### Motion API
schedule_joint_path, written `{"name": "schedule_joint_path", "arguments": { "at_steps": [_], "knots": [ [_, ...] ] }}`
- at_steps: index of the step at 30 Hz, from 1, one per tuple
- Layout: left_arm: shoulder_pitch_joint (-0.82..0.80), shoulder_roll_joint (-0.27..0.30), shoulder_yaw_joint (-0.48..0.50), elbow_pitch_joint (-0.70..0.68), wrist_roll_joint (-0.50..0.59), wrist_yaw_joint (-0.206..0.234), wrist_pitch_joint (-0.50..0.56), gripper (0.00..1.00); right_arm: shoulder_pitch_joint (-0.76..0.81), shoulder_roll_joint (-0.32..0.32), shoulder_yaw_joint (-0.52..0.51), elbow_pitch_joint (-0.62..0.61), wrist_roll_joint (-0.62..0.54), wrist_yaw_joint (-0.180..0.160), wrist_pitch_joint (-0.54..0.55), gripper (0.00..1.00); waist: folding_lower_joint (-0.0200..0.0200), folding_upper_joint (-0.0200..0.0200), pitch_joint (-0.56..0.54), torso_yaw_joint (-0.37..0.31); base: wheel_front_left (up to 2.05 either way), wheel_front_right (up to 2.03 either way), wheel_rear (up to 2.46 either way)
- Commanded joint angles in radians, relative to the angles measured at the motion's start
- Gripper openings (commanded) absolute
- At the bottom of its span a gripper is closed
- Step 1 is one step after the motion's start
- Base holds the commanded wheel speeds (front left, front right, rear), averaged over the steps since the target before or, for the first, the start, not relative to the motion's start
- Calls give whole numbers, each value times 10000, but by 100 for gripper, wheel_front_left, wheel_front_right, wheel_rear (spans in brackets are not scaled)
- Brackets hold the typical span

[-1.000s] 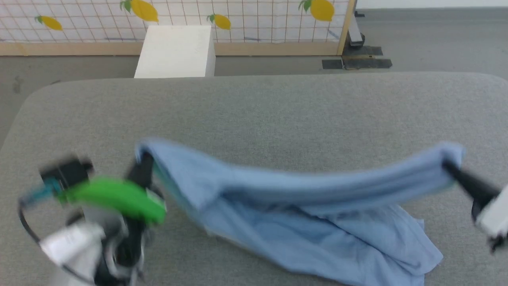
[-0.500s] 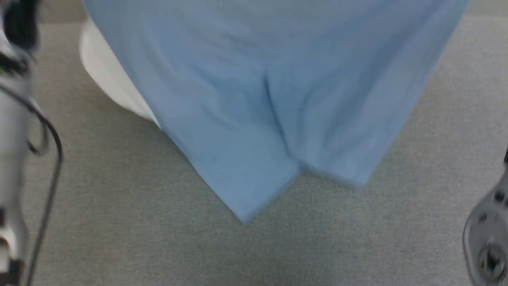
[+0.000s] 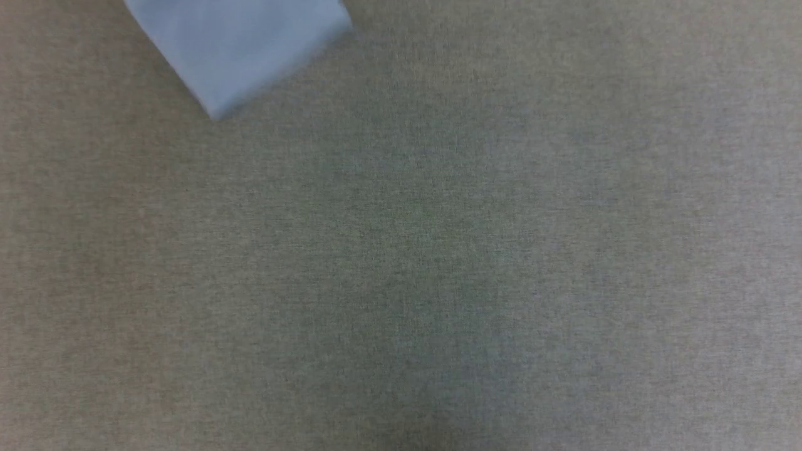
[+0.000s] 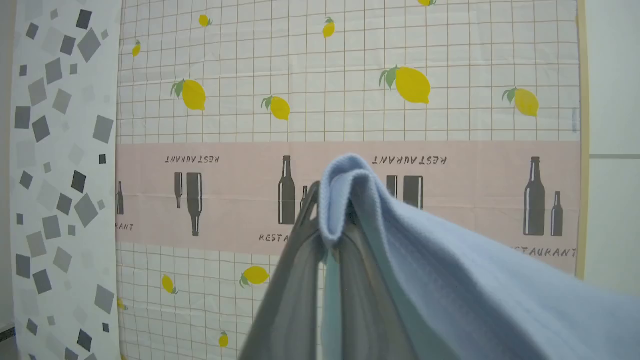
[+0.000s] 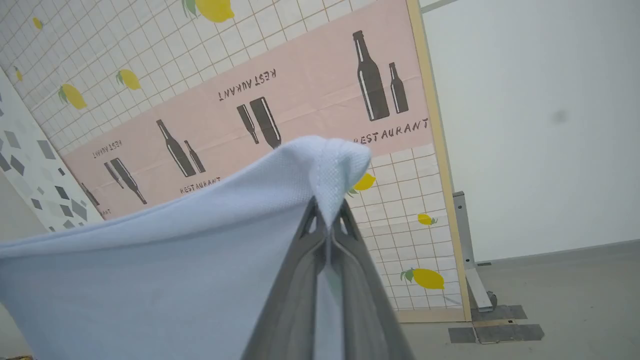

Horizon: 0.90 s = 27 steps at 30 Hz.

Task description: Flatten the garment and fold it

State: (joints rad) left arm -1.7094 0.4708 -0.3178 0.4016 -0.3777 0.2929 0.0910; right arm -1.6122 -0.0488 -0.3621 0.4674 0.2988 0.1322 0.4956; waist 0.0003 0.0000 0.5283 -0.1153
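Note:
The garment is a light blue shirt held up in the air by two of its edges. In the left wrist view my left gripper (image 4: 332,220) is shut on a bunched edge of the garment (image 4: 450,270), which drapes away to the right. My right gripper (image 5: 327,220) is shut on another bunched edge of the garment (image 5: 175,260), whose cloth stretches off to the left. In the head view one hanging corner of the garment (image 3: 238,44) shows at the top left, above the grey table (image 3: 438,263).
Behind the raised grippers stands a partition (image 4: 350,100) printed with lemons and bottles, with a wooden frame post (image 5: 440,165). A white wall (image 5: 540,125) and grey floor (image 5: 560,280) lie to its right.
The head view has swung downward. Both grippers have lifted the garment from the table high into the air, so the hanging cloth has risen to the head view's top edge.

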Motion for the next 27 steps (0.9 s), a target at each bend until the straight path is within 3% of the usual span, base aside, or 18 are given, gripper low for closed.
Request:
{"name": "schedule_joint_path", "arguments": {
  "at_steps": [1, 7, 15, 16, 18, 20, 27],
  "knots": [
    [-363, -12, 11, 25, 186, 100, -284, 0, -304, -17, -47, 132, -95, -15, -356, 0, -3, 0, 314, -9, 0, 0, 0],
    [-673, -140, 163, 251, 105, 68, -1158, 0, -811, -16, -317, 689, -90, -15, -1329, 0, -3, 0, 338, 145, 0, 0, 0],
    [1639, -425, 338, -272, -1070, -608, -1523, 0, 766, -145, 300, 326, 858, -15, -1026, 0, -3, 0, -28, 571, 0, 0, 0],
    [2064, -427, 328, -394, -1209, -706, -1535, 0, 1169, -210, 430, 167, 1137, -15, -940, 0, -3, 0, -149, 617, 0, 0, 0],
    [4449, -307, 221, -1134, -1647, -938, -1704, 0, 3403, -610, 784, -787, 2537, -15, -661, 0, -3, 0, -984, 902, 0, 0, 0],
    [5603, -271, 236, -1530, -1899, -962, -1775, 0, 4488, -758, 791, -1253, 3076, -15, -547, 0, -3, 0, -1373, 1005, 0, 0, 0],
    [10447, -373, 584, -2706, -2970, -544, -2247, 0, 8956, -1156, 1154, -2905, 3832, -15, -372, 0, -3, 0, -2846, 1130, 0, 0, 0]
  ]
}}
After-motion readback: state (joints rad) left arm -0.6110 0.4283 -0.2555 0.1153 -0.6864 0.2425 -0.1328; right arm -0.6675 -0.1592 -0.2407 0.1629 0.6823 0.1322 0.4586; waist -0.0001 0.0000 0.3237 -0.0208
